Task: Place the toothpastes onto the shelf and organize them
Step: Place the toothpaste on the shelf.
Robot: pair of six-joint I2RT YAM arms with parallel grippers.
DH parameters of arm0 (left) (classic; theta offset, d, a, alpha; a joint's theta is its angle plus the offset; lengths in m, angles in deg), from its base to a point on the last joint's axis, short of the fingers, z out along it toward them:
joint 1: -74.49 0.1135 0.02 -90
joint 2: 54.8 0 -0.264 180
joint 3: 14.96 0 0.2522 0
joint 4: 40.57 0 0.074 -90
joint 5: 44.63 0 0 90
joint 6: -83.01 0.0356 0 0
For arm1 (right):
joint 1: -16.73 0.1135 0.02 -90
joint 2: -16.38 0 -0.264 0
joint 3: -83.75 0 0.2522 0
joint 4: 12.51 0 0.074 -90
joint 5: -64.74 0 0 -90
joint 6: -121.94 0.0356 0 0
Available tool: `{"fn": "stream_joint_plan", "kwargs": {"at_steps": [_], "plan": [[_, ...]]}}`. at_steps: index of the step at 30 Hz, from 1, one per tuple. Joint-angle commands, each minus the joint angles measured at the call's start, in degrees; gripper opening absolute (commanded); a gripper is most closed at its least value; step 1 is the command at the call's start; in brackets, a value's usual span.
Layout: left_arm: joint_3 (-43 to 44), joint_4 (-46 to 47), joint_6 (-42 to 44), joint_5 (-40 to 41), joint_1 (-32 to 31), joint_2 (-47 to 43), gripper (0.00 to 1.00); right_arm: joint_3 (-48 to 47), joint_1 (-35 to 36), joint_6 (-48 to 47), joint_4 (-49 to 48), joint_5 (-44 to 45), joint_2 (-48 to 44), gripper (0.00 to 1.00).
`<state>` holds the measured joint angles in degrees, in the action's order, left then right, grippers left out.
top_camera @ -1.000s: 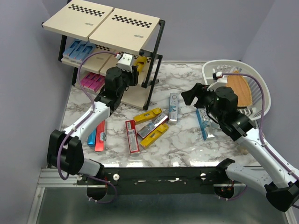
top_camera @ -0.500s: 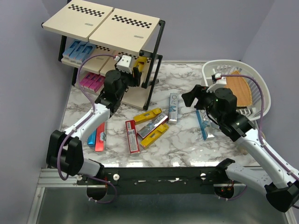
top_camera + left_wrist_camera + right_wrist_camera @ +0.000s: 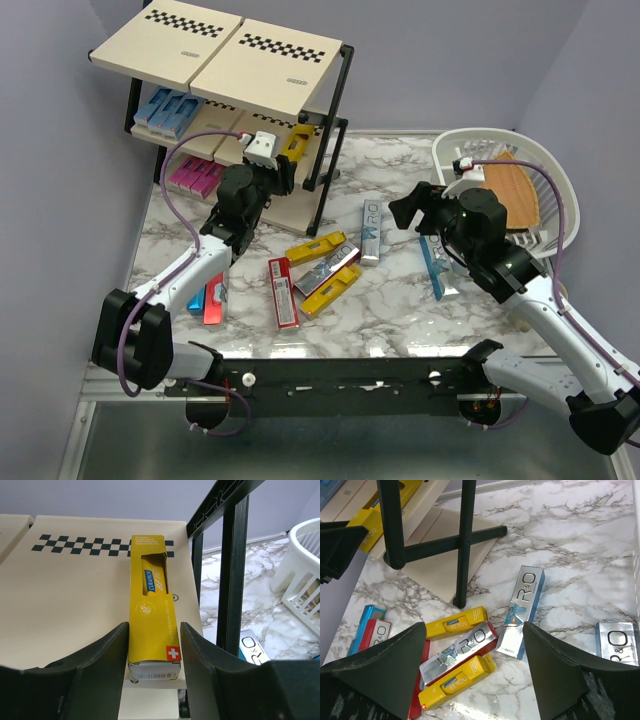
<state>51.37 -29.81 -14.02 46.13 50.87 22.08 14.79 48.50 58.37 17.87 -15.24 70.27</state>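
Overhead looks down from behind; left wrist faces the shelf [image 3: 75, 605] closely — right wrist shares overhead's counter [image 3: 580, 545].

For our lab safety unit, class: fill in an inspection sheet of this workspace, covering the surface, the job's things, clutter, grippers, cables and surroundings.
Surface: marble-patterned table, partly covered by boxes.
Job's things: shelf holds blue boxes, pink boxes and a yellow box; loose boxes in yellow, red, silver and blue lie on the table.
Clutter: white basket with a wooden board inside.
Grippers: left gripper flanks the yellow box, grip unclear; right gripper open, empty, above the table.
Cables: purple cables loop along both arms.
Surroundings: lavender walls.
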Motion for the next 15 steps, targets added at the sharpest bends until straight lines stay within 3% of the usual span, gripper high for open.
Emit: {"fn": "stream_joint_plan", "kwargs": {"at_steps": [1, 15], "plan": [[0.07, 3.26, 0.70, -0.40, 0.15, 0.29, 0.53, 0.88, -0.30, -0.95, 0.78, 0.26, -0.36, 0.86], [3.14, 5.81, -0.18, -6.29, 0.15, 5.29, 0.45, 1.50, -0.30, -1.39, 1.13, 0.61, -0.80, 0.86]]}}
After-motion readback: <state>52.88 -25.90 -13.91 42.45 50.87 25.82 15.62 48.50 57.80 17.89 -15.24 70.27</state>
